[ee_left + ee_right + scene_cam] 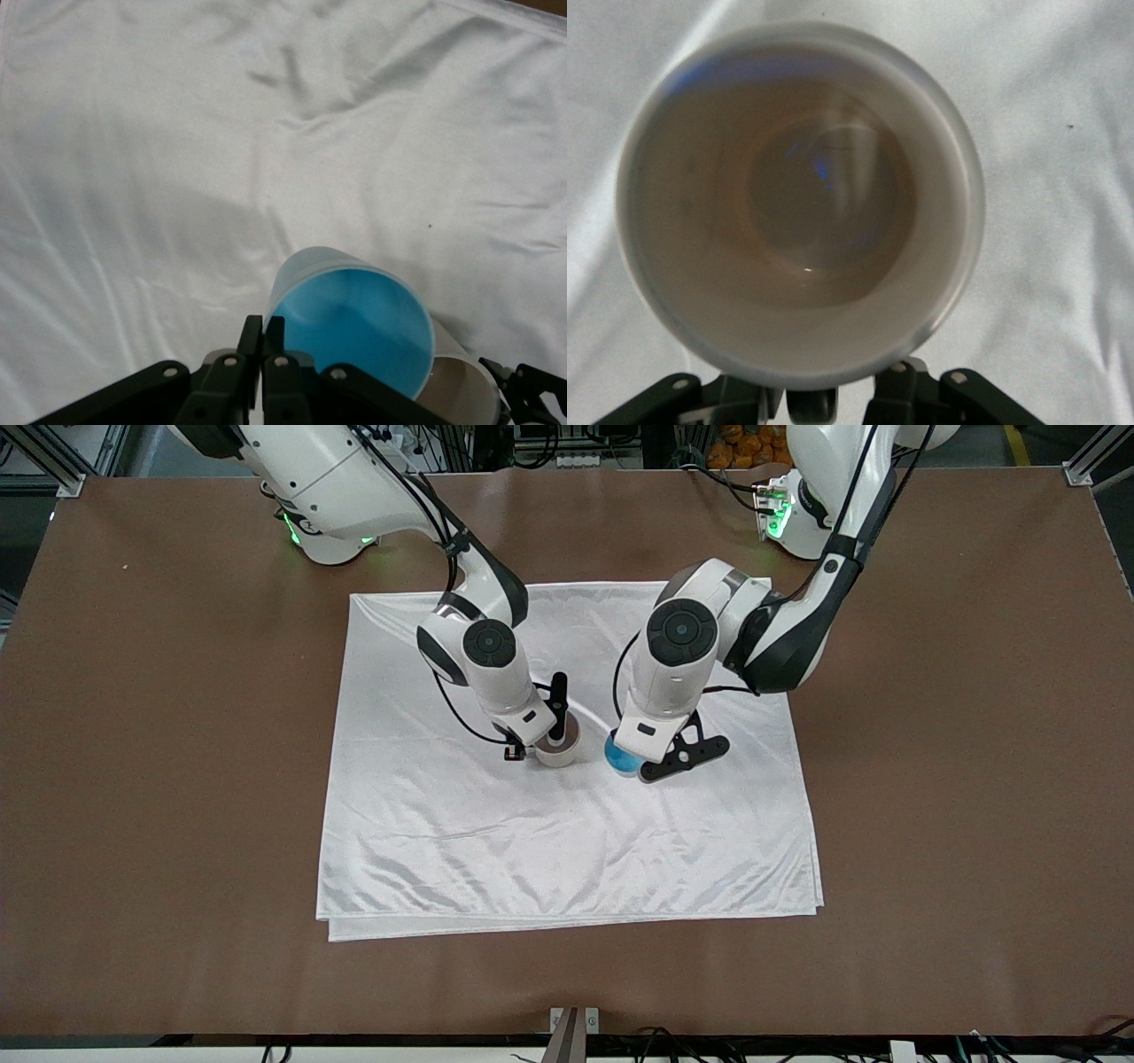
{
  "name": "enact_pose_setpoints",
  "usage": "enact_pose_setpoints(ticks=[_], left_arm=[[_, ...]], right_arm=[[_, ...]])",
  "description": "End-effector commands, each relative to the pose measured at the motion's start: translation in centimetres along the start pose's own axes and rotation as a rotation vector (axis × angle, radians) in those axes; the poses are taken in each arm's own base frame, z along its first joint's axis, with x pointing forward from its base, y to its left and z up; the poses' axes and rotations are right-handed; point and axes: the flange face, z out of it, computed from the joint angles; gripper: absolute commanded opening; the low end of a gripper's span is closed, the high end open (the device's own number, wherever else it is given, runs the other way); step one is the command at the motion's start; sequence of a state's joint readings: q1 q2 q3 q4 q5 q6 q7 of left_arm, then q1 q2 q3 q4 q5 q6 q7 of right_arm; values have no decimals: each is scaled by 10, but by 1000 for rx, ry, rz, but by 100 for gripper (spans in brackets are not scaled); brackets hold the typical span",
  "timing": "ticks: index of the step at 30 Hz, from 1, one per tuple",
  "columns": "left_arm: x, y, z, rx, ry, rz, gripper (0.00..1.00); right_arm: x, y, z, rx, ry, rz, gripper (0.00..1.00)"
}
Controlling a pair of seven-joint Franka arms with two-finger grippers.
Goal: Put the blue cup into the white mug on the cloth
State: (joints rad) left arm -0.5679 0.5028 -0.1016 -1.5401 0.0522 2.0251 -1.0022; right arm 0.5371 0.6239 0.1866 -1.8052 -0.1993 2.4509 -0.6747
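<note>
**Brown table and its surroundings**

A wide table (133, 779) covered in matte brown material is seen, evenly lit from above. Aluminium frame profiles (53, 460) are mounted at its two corners along the robots' edge. Black cables (673, 1036) are strung below the edge nearest the front camera, where a small metal bracket (574, 1020) is fixed at mid-edge. Orange objects (749, 443) are stacked past the robots' edge.

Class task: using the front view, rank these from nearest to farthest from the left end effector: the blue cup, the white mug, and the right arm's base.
1. The blue cup: right at the left end effector, held above the cloth.
2. The white mug: beside the cup, toward the right arm's end, at the right end effector.
3. The right arm's base: off the cloth, at the table's edge.
</note>
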Motion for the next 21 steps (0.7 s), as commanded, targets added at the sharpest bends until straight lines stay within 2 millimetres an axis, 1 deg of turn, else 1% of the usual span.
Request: enact_pose_setpoints(ticks=[1,2,4,7,9,11,15,18,21], left_arm=[[-7,4,-2,17,14,43,0],[-9,6,-1,17,11,44,0],[-13,9,3,20,4,46,0],[-22,15,4,18,2,56,0],[-26,20,2,13,4,61,0],[-27,22,2,8,3,60,0],[-26,26,-5,-5,11,35,0],[-29,28,-6,-7,11,30,0],[-34,33,-9,-13,15,29,0]], right_arm=[[3,6,-9,-5,-40,17,72],[3,7,-10,-1,-46,17,76],[3,8,-19,-4,-52,17,80],[1,9,-32,-7,-65,17,86],[-2,10,-41,-4,-76,20,87],[-6,12,-51,-2,-89,25,91],[-13,15,-75,-8,-108,28,97],[-29,27,-88,-11,-115,44,97],[-38,34,-104,-25,-108,18,97]])
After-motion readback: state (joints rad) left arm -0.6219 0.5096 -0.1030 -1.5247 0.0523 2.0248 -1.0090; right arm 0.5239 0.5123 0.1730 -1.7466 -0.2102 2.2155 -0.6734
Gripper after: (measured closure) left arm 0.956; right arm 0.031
